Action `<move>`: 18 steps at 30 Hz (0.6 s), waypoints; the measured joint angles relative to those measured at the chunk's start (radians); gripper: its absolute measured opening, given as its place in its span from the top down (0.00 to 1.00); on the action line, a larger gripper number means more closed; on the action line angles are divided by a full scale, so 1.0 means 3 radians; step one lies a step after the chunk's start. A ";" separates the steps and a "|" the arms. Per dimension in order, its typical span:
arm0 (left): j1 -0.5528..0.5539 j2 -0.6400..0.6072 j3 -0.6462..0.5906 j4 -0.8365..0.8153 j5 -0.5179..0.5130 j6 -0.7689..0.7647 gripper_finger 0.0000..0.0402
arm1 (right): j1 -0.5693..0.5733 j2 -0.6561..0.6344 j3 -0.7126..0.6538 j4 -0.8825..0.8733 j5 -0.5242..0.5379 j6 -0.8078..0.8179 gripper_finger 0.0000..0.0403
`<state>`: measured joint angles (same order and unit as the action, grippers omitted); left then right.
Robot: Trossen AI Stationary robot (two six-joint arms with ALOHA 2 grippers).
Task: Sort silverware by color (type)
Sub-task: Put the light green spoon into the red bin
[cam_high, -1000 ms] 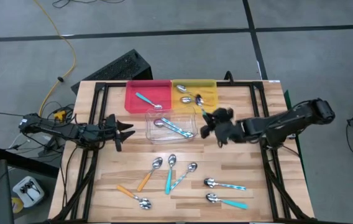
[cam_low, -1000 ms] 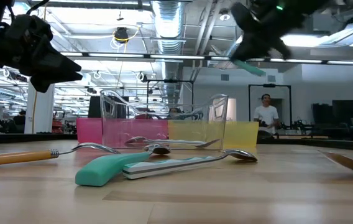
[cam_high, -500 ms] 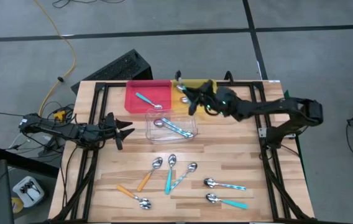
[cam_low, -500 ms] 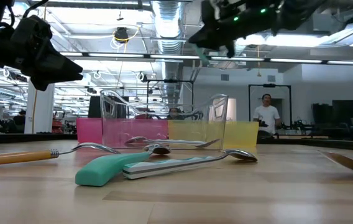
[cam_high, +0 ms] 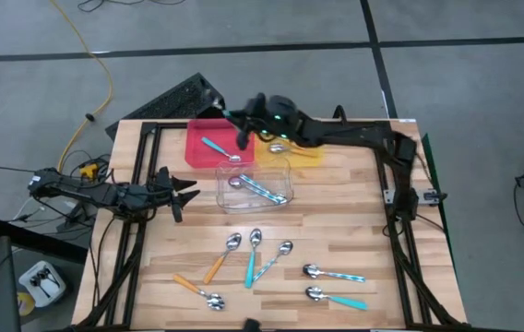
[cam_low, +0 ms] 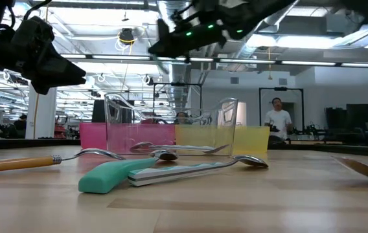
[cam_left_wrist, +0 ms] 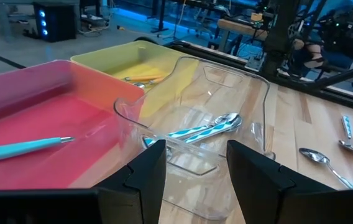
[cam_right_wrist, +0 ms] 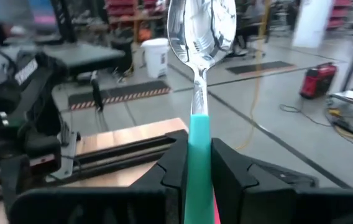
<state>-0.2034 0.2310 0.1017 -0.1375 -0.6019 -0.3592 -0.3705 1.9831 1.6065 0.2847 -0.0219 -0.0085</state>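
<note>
Teal-handled spoon with a shiny metal bowl is clamped by its handle in the right pincer, which hangs over the far edge of the red plastic tray. One teal spoon already lies in there, so this looks like the right bin. From the overhead view I honestly can't say whether the spoon is fully over the red tray or partly over the yellow plastic tray next door.

To do the drop well, I'd bring the pincer lower and closer to the tray's middle before letting go, since a spoon let fall from this height could bounce out or land across the rim. Keeping the handle roughly parallel to the spoon already inside should help too.

Left pincer waits over the wooden surface beside the clear plastic tray, fingers apart, grasping nothing. More spoons, orange, teal and pale blue, sit loose at the near side.
</note>
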 joint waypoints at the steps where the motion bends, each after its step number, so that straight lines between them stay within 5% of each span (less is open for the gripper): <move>1: 0.0001 0.0000 0.0000 -0.0020 -0.0014 -0.0001 0.62 | -0.0003 0.0120 0.0170 -0.0108 -0.0056 -0.0046 0.82; 8: 0.0000 0.0001 0.0000 -0.0048 -0.0021 -0.0001 0.62 | -0.0020 0.0809 0.0989 -0.0588 -0.0363 -0.0153 0.82; 18: 0.0001 0.0000 0.0000 -0.0073 -0.0051 0.0000 0.62 | -0.0153 0.1050 0.1076 -0.1016 -0.0375 0.0009 0.82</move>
<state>-0.2031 0.2310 0.1017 -0.1595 -0.6171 -0.3593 -0.4164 2.2981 1.9293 -0.0199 -0.1345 -0.0058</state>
